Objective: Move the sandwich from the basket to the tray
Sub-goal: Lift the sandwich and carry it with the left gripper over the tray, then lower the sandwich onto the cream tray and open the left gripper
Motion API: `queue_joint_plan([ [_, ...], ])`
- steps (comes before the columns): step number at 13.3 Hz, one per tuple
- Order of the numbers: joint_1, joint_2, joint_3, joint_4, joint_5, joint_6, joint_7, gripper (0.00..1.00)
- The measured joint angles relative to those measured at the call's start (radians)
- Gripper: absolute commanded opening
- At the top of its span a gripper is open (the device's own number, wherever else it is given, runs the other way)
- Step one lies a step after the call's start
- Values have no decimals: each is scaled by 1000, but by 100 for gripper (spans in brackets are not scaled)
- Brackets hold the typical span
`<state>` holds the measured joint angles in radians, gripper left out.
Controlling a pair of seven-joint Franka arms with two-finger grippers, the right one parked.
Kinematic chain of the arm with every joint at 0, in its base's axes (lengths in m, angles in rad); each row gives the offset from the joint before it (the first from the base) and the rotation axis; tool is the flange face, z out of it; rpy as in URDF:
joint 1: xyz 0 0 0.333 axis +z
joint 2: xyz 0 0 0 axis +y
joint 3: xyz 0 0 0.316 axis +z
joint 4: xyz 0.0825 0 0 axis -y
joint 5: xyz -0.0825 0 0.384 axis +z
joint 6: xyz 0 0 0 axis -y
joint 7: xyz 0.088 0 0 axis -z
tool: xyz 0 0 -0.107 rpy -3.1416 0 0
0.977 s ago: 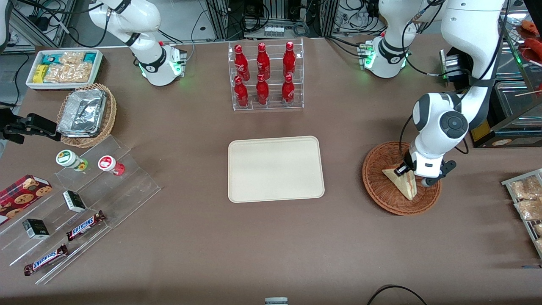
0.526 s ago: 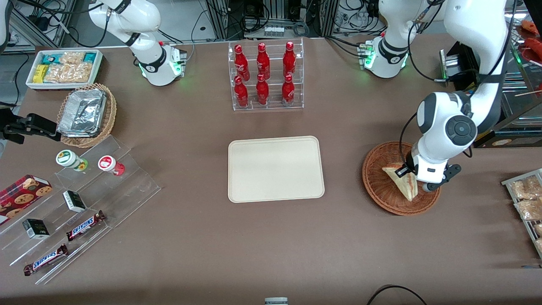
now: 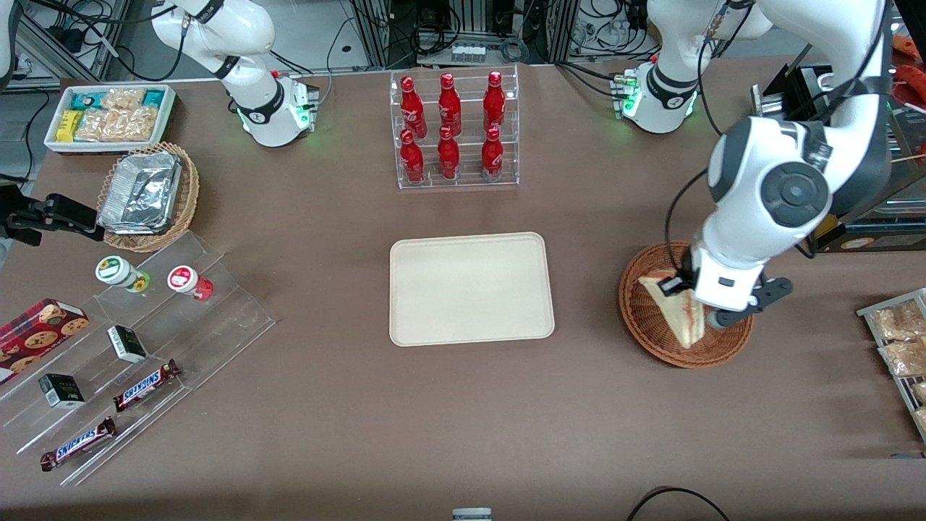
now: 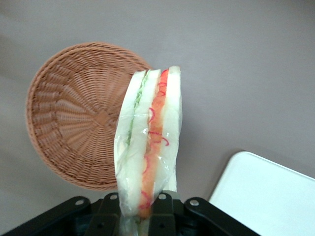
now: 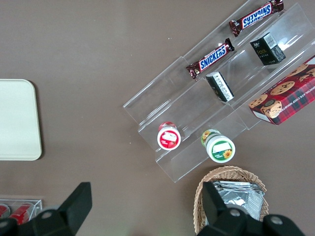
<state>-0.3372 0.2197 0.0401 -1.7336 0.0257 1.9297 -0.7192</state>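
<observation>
Tool [image 4: 139, 209] clamped on sandwich [image 4: 147, 147], above basket [image 4: 74, 118].

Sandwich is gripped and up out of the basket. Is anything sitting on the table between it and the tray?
Nothing visible. The gripper holds the sandwich above the basket, and only bare tabletop lies between the basket and the tray. The tray itself holds nothing.

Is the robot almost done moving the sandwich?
Not yet. Done: the gripper has shut on the sandwich and holds it above the basket, which looks empty. In hand: carrying it. Left: setting it on the tray, which holds nothing so far.
</observation>
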Motion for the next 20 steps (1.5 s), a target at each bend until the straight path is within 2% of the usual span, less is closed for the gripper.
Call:
queue_joint_plan([
  [6,-183,100,-6,124,-1,-1,-8,0],
  [12,-344,336,-10,284,-2,0,-55,0],
  [15,-401,423,-19,339,-2,1,-74,0],
  [20,-444,478,-50,354,-2,40,-100,0],
])
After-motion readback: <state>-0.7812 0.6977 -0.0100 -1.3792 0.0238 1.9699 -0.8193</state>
